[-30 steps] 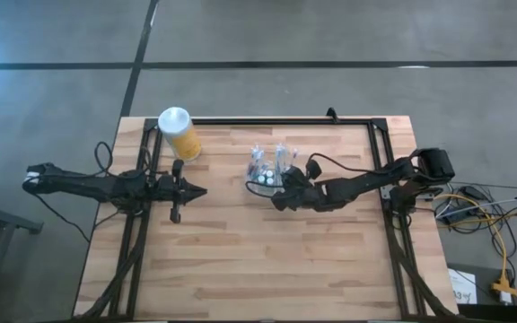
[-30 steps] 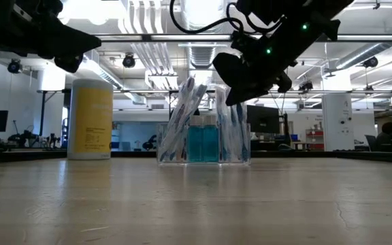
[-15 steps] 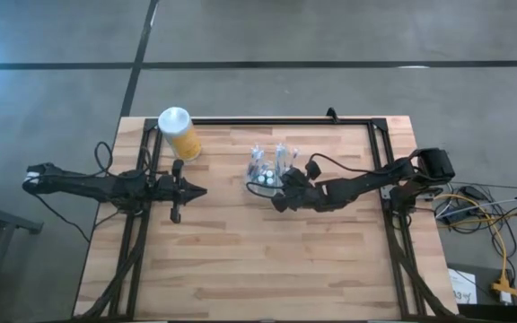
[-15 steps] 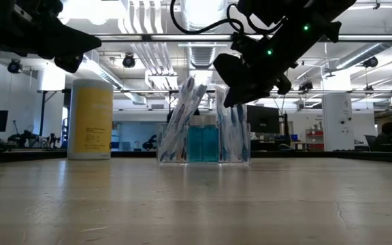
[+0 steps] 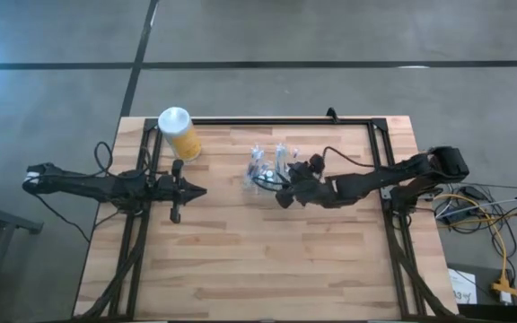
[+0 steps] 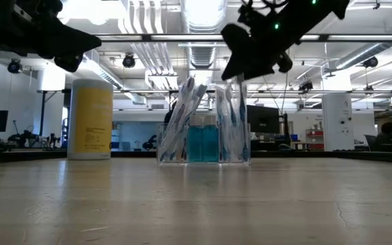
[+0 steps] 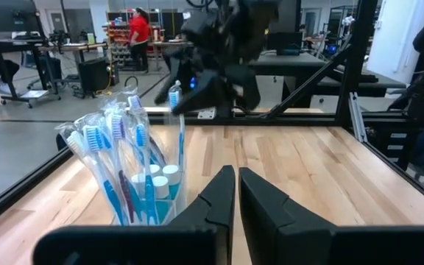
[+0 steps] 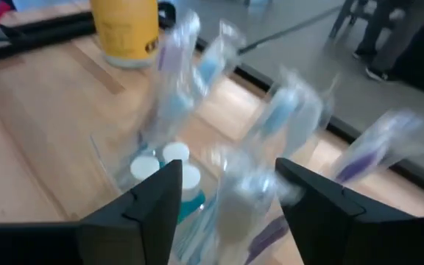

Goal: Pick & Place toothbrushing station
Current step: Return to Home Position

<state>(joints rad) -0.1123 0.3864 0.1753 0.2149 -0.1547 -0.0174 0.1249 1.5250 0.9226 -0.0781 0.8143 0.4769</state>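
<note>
The toothbrushing station (image 5: pixel 267 170) is a small clear holder with several wrapped toothbrushes upright in it, standing on its base at the table's far middle (image 6: pixel 204 141) (image 7: pixel 142 193) (image 8: pixel 160 173). My right gripper (image 6: pixel 235 73) hangs open just above the station's right end. Its fingers (image 8: pixel 147 200) stand on either side of a blurred toothbrush top (image 8: pixel 241 195). My left gripper (image 7: pixel 236 193) waits shut and level at the table's left (image 5: pixel 200 190), pointing at the station. My right gripper comes at the station slanting down from the table's right, one open finger on each side of a wrapped toothbrush top (image 8: pixel 235 210). With the blur, I cannot tell whether either finger touches it. The toothbrush stands in the holder.
A yellow canister with a white lid (image 5: pixel 179 133) stands at the far left (image 6: pixel 90 119). Black frame rails (image 5: pixel 380 152) run along the table's edges. The wooden top in front of the station (image 5: pixel 258 260) is bare. People stand in the room beyond (image 7: pixel 138 33).
My right gripper has risen from beside the station's right end to just above the toothbrush tops, and its fingers have spread open. The station and its toothbrushes stand where they were.
</note>
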